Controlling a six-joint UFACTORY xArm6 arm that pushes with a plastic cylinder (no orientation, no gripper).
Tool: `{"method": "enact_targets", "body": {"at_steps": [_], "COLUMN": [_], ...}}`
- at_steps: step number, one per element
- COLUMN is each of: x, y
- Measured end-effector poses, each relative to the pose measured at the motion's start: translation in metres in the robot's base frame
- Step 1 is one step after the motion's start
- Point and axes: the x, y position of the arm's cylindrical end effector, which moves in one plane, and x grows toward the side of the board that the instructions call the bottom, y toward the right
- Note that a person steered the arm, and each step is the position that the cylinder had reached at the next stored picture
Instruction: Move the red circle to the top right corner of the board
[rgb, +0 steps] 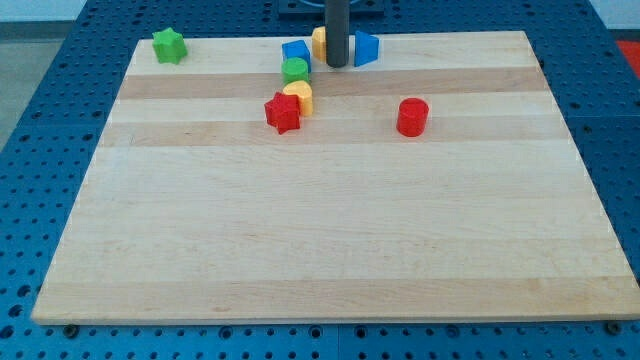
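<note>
The red circle (412, 116) is a short red cylinder standing on the wooden board (330, 230), right of centre in the upper part. My tip (337, 65) is the lower end of the dark rod near the view's top centre. It sits up and to the left of the red circle, well apart from it. The tip stands between a blue block (296, 52) on its left and a blue block (366, 48) on its right, with a yellow block (319, 41) partly hidden behind the rod.
A green cylinder (295, 70), a yellow block (299, 96) and a red star (283, 112) cluster below and left of the tip. A green star (169, 45) lies at the board's top left corner. Blue perforated table surrounds the board.
</note>
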Motion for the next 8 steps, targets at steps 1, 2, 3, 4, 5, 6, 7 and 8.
{"method": "enact_targets", "body": {"at_steps": [1,2,3,4,5,6,7,8], "x": [0.000,0.000,0.013,0.037,0.067,0.103,0.140,0.145], "y": [0.000,0.007,0.042,0.066,0.055,0.015,-0.017,0.008]}}
